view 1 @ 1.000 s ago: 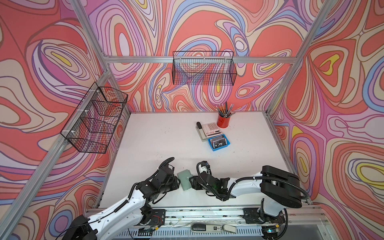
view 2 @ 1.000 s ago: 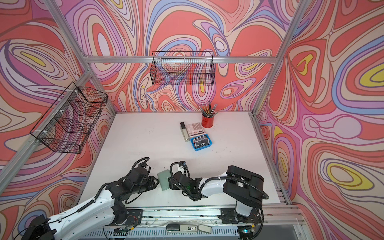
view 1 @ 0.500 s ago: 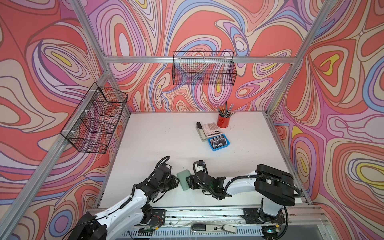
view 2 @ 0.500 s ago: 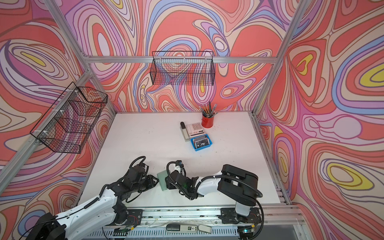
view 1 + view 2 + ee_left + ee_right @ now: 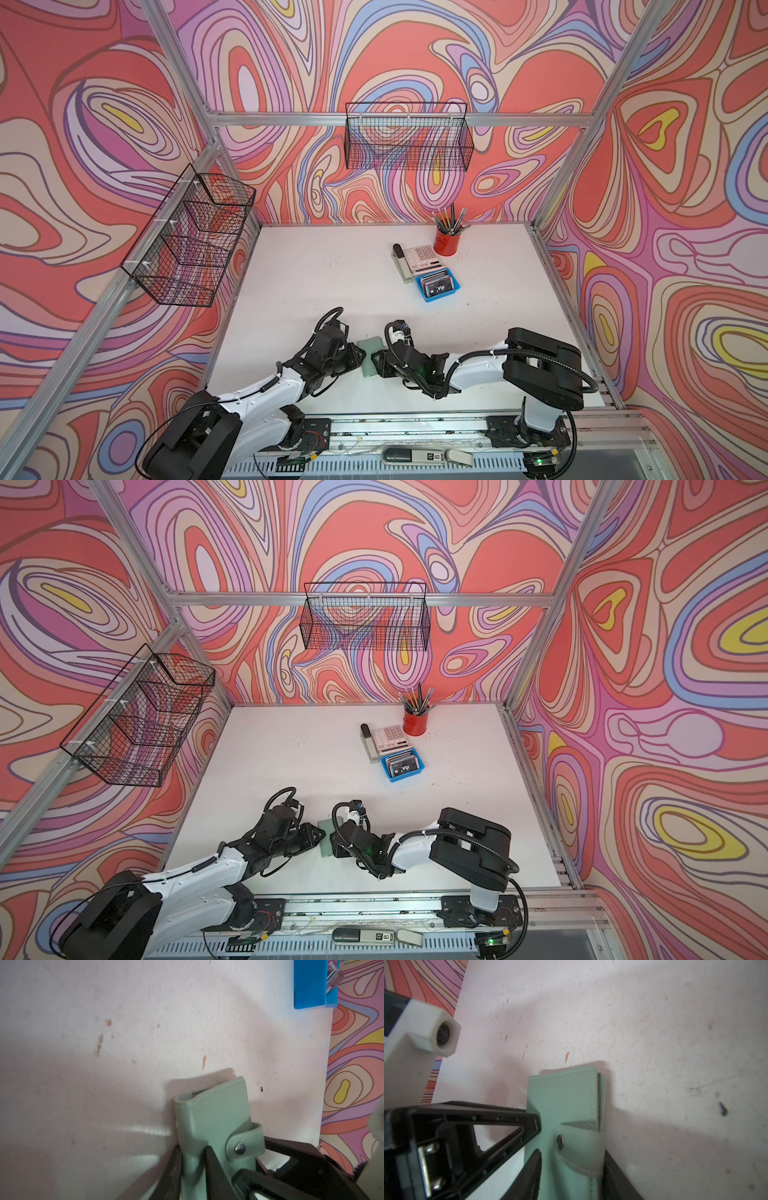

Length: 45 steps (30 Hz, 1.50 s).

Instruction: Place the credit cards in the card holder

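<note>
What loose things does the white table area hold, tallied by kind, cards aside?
Sage-green leather-like card holder: 1
Blue plastic tray: 1
Pink calculator: 1
Red cup of pencils: 1
Grey-and-black stapler: 1
Total: 5

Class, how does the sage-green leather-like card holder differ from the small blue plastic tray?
The sage-green leather-like card holder is snapped shut; the small blue plastic tray is open-topped. The holder sits near the front, the tray farther back. The tray holds plastic cards; the holder shows none. Both are small and rectangular.

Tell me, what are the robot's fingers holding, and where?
The card holder: left fingers pinch its spine edge; right fingers straddle its snap-tab edge, grip unsure.
</note>
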### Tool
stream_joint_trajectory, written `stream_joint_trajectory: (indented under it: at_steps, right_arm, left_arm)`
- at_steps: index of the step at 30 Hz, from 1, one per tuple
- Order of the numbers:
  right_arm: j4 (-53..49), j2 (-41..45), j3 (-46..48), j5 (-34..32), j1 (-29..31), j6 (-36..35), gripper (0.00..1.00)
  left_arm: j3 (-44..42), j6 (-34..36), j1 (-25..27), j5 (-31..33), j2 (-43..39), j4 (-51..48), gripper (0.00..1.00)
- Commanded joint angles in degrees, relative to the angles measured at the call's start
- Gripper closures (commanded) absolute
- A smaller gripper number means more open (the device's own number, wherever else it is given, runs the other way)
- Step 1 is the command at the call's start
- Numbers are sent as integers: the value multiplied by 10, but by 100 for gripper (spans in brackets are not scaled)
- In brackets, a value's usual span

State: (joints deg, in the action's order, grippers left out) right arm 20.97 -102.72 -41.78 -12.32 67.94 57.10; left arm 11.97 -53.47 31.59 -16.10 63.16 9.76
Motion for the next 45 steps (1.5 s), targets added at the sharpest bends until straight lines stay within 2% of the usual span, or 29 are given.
stream_joint_trajectory:
  at_steps: [1, 3, 7, 14, 16, 19, 22, 27, 31, 33, 35, 38, 39, 41, 43, 45]
  right_arm:
    - [-24, -34, 6, 39, 6, 13, 55]
    - [-21, -38, 6, 42, 6, 14, 60]
    - [-12, -29, 13, 38, 6, 20, 78]
    - [22, 14, 28, 18, 0, 21, 100]
    - [37, 52, 38, 14, -9, 21, 100]
    - [46, 112, 54, -8, -24, 10, 100]
    - [30, 180, 58, -39, -45, -10, 100]
    - [39, 278, 58, -30, -102, -46, 100]
    - [35, 334, 27, -66, -113, -105, 100]
    - [59, 354, 21, -67, -121, -128, 100]
    - [95, 366, 33, -66, -125, -145, 100]
    - [143, 365, 57, -72, -126, -160, 100]
    - [136, 360, 55, -72, -130, -158, 100]
    - [150, 343, 56, -59, -136, -158, 100]
    - [198, 316, 68, -41, -136, -155, 100]
    - [266, 286, 89, -16, -136, -158, 100]
  left_arm:
    - [-22, 8, 4, -31, 25, -5, 77]
    - [-24, 10, 4, -28, 23, -4, 77]
    - [-23, 14, 4, -18, 2, -20, 77]
    - [24, 40, 4, 14, -83, -124, 76]
    - [67, 52, 2, 36, -129, -184, 75]
    - [118, 68, 1, 74, -199, -225, 60]
    - [165, 84, 0, 109, -240, -236, 51]
    - [268, 112, -1, 146, -253, -272, 51]
    - [335, 147, -1, 202, -207, -281, 51]
    - [348, 124, -1, 220, -183, -290, 51]
    - [337, 128, -1, 168, -167, -254, 57]
    - [256, 200, 0, 73, -174, -92, 58]
    - [224, 216, 0, 69, -184, -51, 51]
    - [195, 251, 0, 66, -205, -33, 52]
    - [146, 251, 0, 33, -213, 34, 48]
    - [149, 254, 0, 9, -209, 45, 51]
